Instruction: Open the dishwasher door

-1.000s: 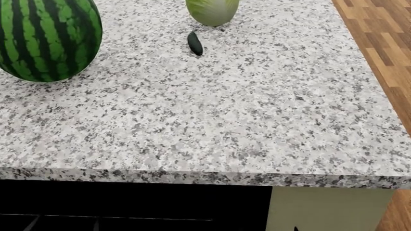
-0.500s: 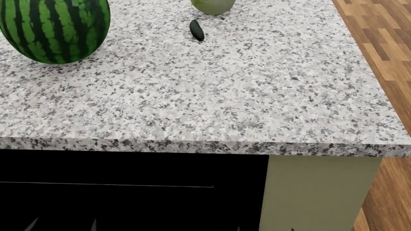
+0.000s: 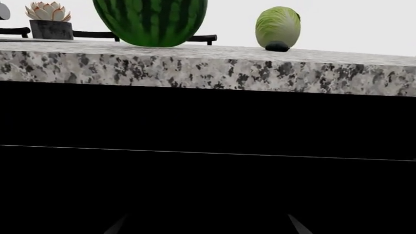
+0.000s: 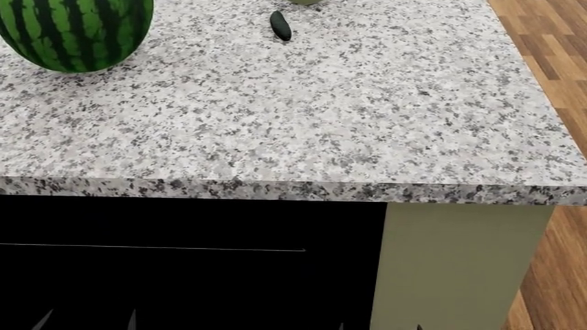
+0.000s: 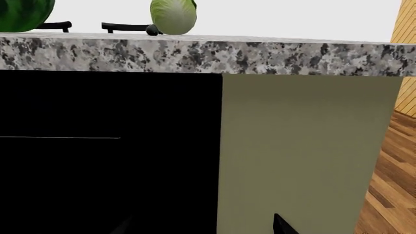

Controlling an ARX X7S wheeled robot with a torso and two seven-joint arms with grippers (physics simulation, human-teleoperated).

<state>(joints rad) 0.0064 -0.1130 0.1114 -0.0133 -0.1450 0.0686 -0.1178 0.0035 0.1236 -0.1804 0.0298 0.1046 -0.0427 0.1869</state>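
Note:
The dishwasher door [image 4: 183, 289] is a flat glossy black panel under the granite counter's front edge, crossed by a thin white line. It fills the left wrist view [image 3: 208, 122] and the left half of the right wrist view [image 5: 110, 170]. My left gripper [image 3: 206, 226] is open and empty, facing the door, with only its tips showing; in the head view [image 4: 87, 322] it is low at the left. My right gripper [image 5: 202, 226] is open and empty. It straddles the seam between the door and the olive cabinet panel [image 5: 305, 156], and its tips show in the head view [image 4: 381, 327].
The granite counter [image 4: 321, 124] holds a watermelon [image 4: 73, 31], a small dark green vegetable [image 4: 280, 25], a cabbage [image 3: 278, 27] and a potted succulent [image 3: 48, 19]. The olive cabinet panel [image 4: 458, 268] stands right of the door. Wood floor [image 4: 559, 275] lies at the right.
The head view has shifted: the counter sits higher in frame and more of the black door shows below it. The gripper tips are still in view at the bottom edge.

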